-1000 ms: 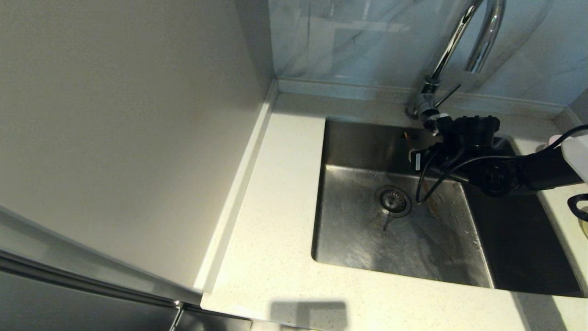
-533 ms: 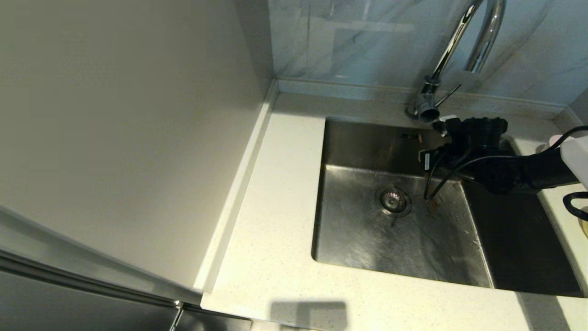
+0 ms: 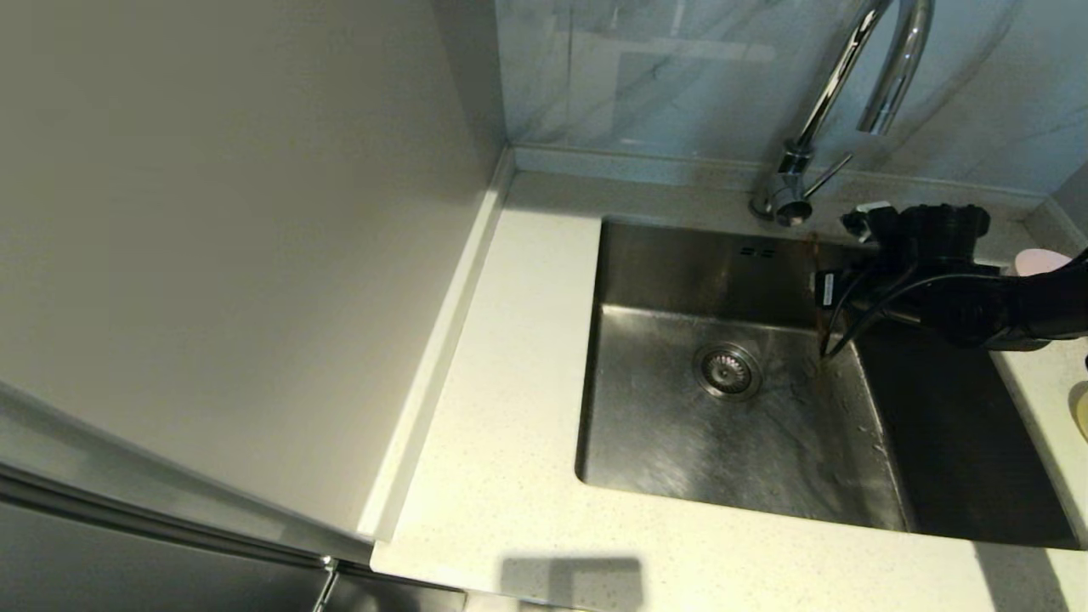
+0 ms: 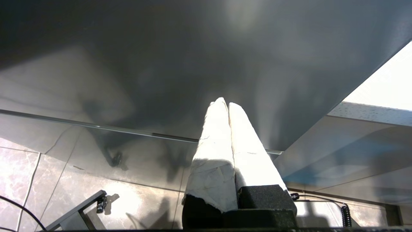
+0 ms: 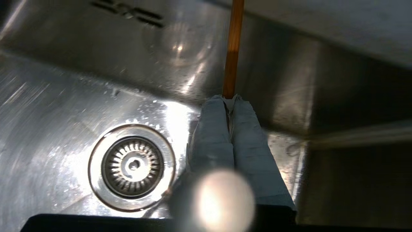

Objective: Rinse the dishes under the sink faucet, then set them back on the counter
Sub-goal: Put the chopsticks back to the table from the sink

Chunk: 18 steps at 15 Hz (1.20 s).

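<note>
A: Holding what, over there in the sink (image 3: pixel 663 442)?

B: Right gripper (image 5: pixel 228 100), squeezed shut on a brown chopstick (image 5: pixel 232 48). Maybe both sticks pinched together, hard to tell from here.

A: Why up in the air like that?

B: Most likely so drips fall into the sink and not on the counter (image 3: pixel 510 357). Kept near the back right corner, off to the side of the drain strainer (image 3: pixel 728 371), with the low end reaching down toward the sink floor.

A: Still under the faucet (image 3: pixel 837 93)?

B: No. Sat right by the faucet's base a second ago. Slid to the right since then, away from the tap. No water seen running now.

A: Going where, then?

B: Probably back to the counter on the right, by the pink bowl (image 3: pixel 1041 261) and the yellow-green bowl (image 3: pixel 1079 416). More of the pink bowl showing now than before.

A: And the left gripper (image 4: pixel 225 103)?

B: Parked low by the dark cupboard front, well away from the sink. Fingers pressed together, holding nothing.
</note>
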Tool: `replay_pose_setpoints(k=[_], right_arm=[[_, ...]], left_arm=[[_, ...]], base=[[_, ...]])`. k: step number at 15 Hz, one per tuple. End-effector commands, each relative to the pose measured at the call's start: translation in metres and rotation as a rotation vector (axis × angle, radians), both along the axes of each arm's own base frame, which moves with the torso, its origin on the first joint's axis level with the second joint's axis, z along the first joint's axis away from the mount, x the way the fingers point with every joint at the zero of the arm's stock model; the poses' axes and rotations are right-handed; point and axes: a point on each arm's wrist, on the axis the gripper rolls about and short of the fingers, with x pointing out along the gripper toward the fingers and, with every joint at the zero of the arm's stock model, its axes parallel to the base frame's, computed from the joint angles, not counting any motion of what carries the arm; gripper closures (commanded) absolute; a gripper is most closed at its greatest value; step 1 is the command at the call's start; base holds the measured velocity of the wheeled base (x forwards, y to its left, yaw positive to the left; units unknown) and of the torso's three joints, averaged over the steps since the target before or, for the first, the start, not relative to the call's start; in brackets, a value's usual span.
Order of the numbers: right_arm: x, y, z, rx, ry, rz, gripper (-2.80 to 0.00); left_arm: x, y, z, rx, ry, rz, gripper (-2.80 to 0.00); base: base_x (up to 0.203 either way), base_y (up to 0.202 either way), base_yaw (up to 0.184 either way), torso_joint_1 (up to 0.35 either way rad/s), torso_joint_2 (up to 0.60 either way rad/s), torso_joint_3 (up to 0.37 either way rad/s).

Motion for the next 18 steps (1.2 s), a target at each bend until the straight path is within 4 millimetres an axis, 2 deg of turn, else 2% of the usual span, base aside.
replay_pose_setpoints(k=[1, 9, 12, 16, 17, 18], right_arm=[[-0.005, -0.009, 0.01, -0.003, -0.024, -0.019, 0.0], [-0.026, -0.032, 0.039, 0.003, -0.08, -0.047, 0.0], [-0.038, -0.033, 0.065, 0.088, -0.15, -0.074, 0.0], [-0.062, -0.032, 0.098, 0.1, -0.227, -0.09, 0.0], [-0.068, -0.035, 0.1, 0.102, -0.231, -0.104, 0.0], [-0.072, -0.036, 0.093, 0.105, -0.202, -0.119, 0.0]], left_arm=[[0.0, 0.0, 0.0, 0.0, -0.003, 0.001, 0.0], [0.0, 0.0, 0.0, 0.0, -0.003, 0.001, 0.0], [0.0, 0.0, 0.0, 0.0, -0.003, 0.001, 0.0], [0.0, 0.0, 0.0, 0.0, -0.003, 0.001, 0.0], [0.0, 0.0, 0.0, 0.0, -0.003, 0.001, 0.0], [0.0, 0.0, 0.0, 0.0, -0.003, 0.001, 0.0]], base=[[0.0, 0.0, 0.0, 0.0, 0.0, 0.0], [0.0, 0.0, 0.0, 0.0, 0.0, 0.0], [0.0, 0.0, 0.0, 0.0, 0.0, 0.0], [0.0, 0.0, 0.0, 0.0, 0.0, 0.0], [0.0, 0.0, 0.0, 0.0, 0.0, 0.0], [0.0, 0.0, 0.0, 0.0, 0.0, 0.0]])
